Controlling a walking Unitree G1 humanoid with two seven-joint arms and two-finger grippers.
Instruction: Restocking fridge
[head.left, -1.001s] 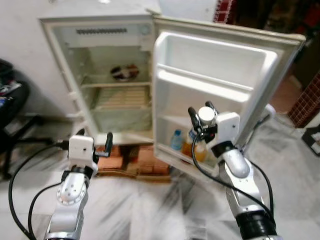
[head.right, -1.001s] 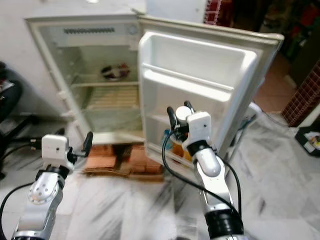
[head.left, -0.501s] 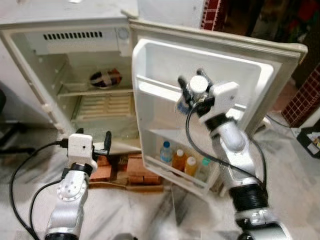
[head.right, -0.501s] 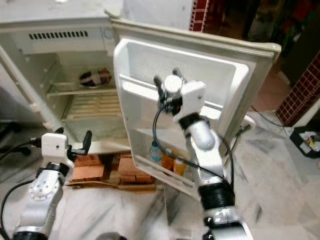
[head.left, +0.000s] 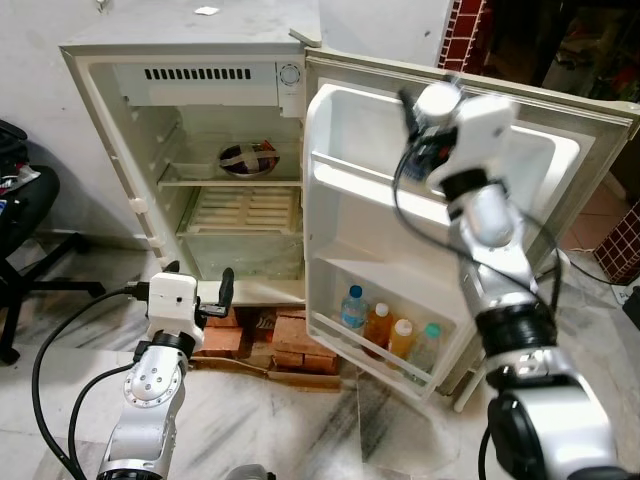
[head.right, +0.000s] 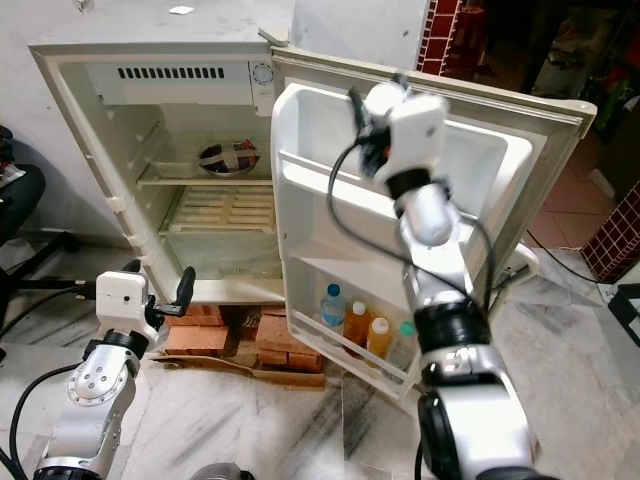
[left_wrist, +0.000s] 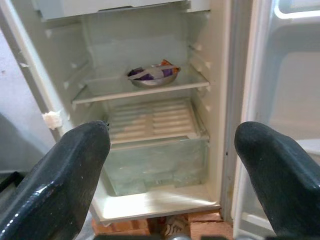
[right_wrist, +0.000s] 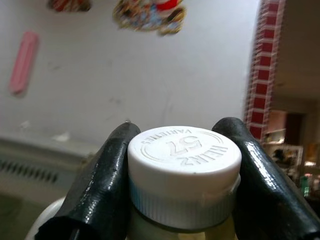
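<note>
White-capped bottle (right_wrist: 184, 175): clamped in right tool (head.left: 432, 108), raised by fridge door (head.left: 520, 130) top shelf
left tool (left_wrist: 170, 165): fingers wide, held low facing the fridge (head.left: 200, 180)
door bottom shelf: four bottles (head.left: 390, 330)

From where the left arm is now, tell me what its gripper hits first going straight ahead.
The left gripper, fingers open, points into the open fridge. Probably it would first reach the clear crisper drawer under the slatted shelf, though depth is hard to judge.
</note>
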